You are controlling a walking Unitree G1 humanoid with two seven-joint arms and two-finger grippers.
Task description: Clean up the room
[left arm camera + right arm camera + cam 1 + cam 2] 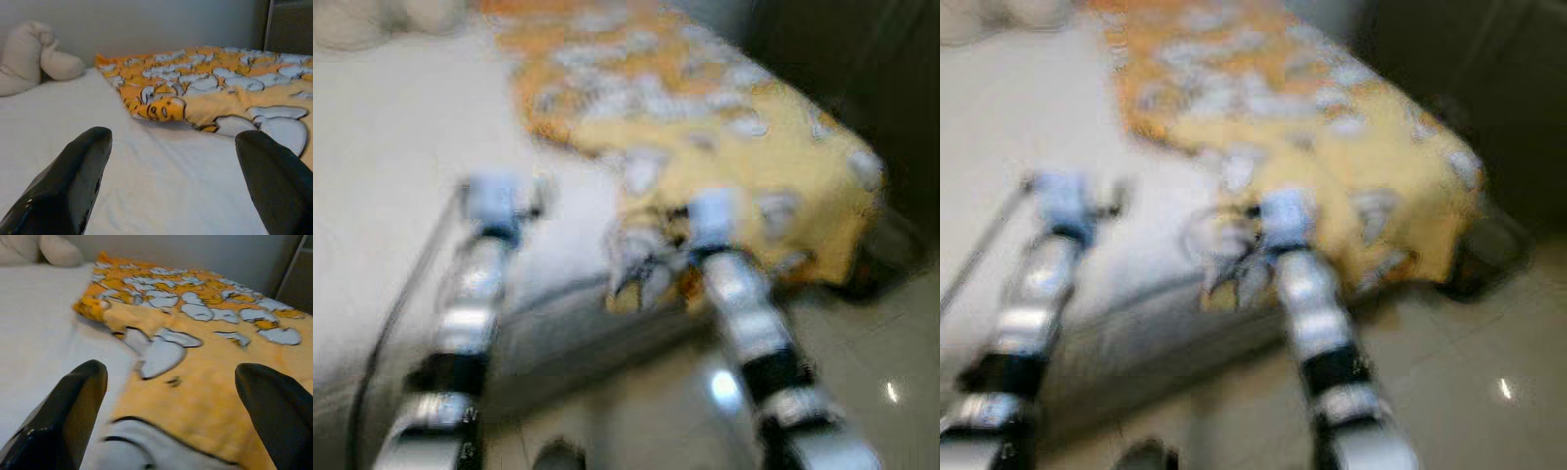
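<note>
Both arms are reaching forward over a bed covered by a white sheet. The yellow-orange cartoon-print blanket is lying crumpled across the bed from 12 o'clock to 3 o'clock, its edge drooping over the corner toward the tiled floor. The left pincer is hovering wide over bare sheet; the right pincer is hovering wide over the blanket's near edge. Pale pillows are sitting at 11 o'clock.

White bed, wide and soft. Shiny pale floor beside it, with small spots of light. Dark cupboard at the far side. Grey wall behind. Thin dark cable hanging by the bed's edge.
</note>
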